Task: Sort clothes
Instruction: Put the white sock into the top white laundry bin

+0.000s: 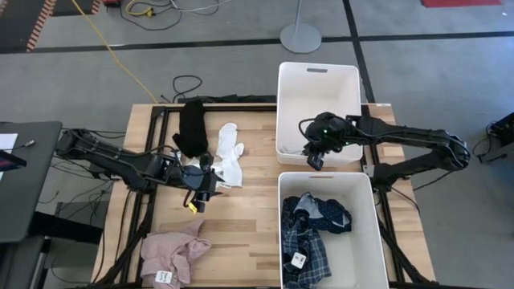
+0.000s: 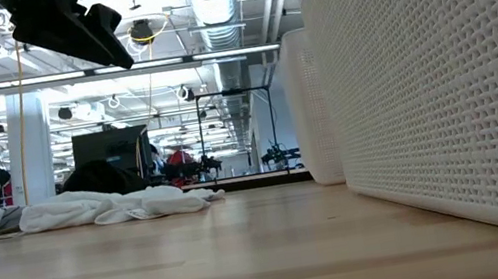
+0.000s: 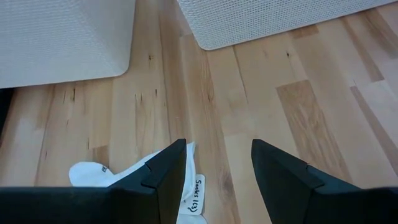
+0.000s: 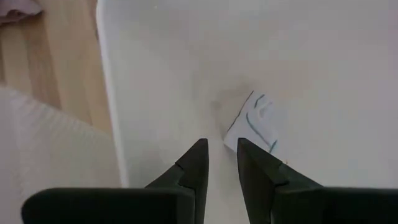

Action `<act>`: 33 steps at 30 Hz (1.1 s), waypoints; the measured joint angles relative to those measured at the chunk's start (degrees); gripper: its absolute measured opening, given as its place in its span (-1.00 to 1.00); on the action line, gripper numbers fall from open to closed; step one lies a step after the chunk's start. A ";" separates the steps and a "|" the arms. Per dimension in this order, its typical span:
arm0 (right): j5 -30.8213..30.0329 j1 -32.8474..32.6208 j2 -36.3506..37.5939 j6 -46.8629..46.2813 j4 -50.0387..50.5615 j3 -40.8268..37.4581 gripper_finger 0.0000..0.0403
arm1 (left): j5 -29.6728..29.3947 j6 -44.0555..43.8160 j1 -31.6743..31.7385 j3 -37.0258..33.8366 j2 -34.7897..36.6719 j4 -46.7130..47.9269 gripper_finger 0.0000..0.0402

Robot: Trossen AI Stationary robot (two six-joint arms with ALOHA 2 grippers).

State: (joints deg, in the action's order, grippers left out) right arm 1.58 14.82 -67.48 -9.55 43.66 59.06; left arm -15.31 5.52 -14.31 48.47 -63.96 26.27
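White socks (image 1: 229, 156) lie on the wooden table beside a black piece (image 1: 191, 128). A pink piece (image 1: 173, 253) lies near the front edge. The blue plaid shirt (image 1: 309, 249) and the navy dotted piece (image 1: 325, 213) lie in the near bin (image 1: 369, 241). My left gripper (image 1: 201, 193) hangs open above the table, just in front of the socks; one labelled sock (image 3: 93, 174) shows beneath its fingers (image 3: 161, 180). My right gripper (image 1: 315, 156) hangs over the near end of the far bin (image 1: 317, 80), open by a narrow gap (image 4: 221, 155), with nothing between its fingers.
A small white slip with blue marks (image 4: 255, 121) lies on the far bin's floor. The two white bins stand side by side along the table's right side (image 2: 441, 77). Bare wood (image 1: 241, 217) lies between the socks, the pink piece and the bins.
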 joint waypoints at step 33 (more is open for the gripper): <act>-12.39 -18.87 0.00 4.81 -6.82 13.85 -0.50 | 4.83 1.38 9.67 -14.99 -1.39 -21.31 -0.12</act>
State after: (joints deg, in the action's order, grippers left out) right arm -10.81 -4.05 -67.48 -4.74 36.84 72.90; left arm -10.47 6.90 -4.64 33.47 -65.35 4.96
